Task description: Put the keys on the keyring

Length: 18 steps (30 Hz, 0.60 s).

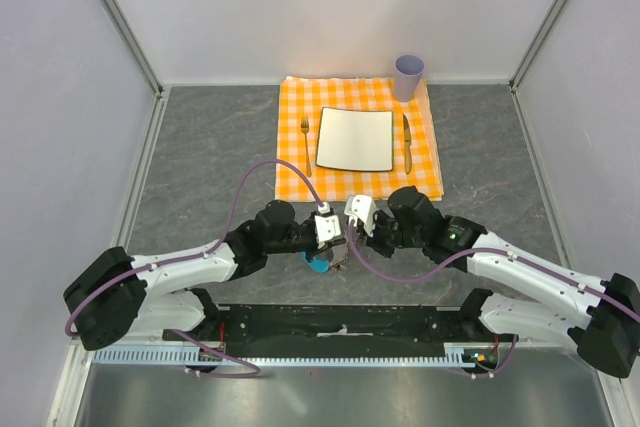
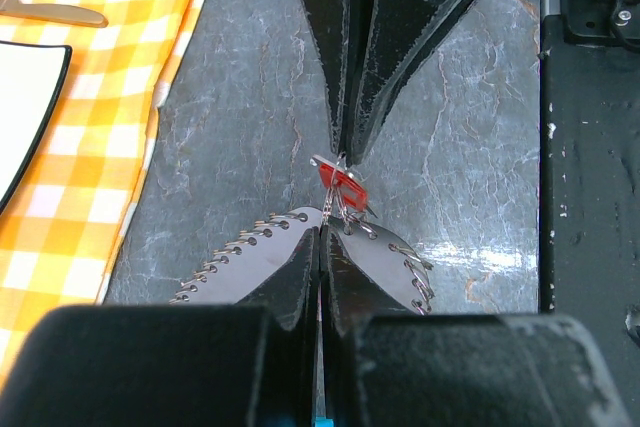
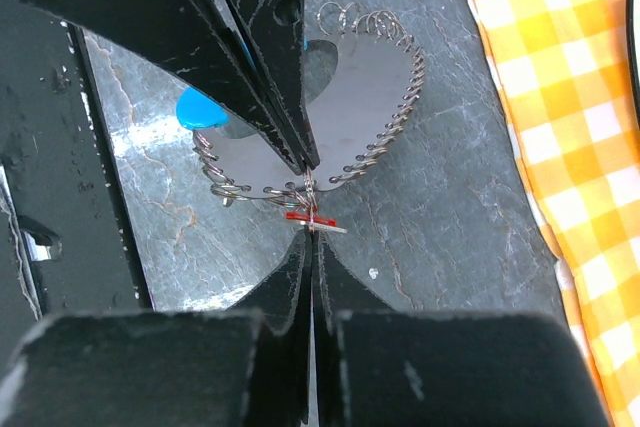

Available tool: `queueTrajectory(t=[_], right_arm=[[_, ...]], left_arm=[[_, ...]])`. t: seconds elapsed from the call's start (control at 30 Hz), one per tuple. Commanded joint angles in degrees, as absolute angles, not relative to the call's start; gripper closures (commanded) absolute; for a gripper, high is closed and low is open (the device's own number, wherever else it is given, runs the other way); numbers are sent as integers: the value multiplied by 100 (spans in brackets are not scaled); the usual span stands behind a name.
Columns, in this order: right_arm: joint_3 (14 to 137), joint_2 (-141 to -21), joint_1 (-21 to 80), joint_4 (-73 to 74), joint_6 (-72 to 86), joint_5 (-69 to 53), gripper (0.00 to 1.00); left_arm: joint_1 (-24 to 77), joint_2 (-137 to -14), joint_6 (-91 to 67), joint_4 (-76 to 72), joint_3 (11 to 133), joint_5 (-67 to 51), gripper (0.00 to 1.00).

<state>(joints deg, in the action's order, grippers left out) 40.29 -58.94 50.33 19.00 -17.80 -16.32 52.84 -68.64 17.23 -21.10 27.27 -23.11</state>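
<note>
Red key (image 2: 338,183) edge-on, keyring (image 3: 404,99) partly hidden

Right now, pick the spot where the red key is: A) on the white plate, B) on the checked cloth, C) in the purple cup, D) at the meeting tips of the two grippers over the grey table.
D: the red key sits where the left gripper and right gripper meet tip to tip, over the grey table, right by the keyring.
</note>
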Motion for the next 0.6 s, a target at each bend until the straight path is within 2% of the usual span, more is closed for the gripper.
queueTrajectory(t=[0.0,0.57], right_arm=[[4113,-5880,5063,1872,-1802,-1486,100],[4113,-5915,5071,1890,-1802,-1670,100]], left_arm=[[5291,-6829,1767,-2320,2936,-2452,98],[5291,-6820,1767,-2312,2936,-2452,98]])
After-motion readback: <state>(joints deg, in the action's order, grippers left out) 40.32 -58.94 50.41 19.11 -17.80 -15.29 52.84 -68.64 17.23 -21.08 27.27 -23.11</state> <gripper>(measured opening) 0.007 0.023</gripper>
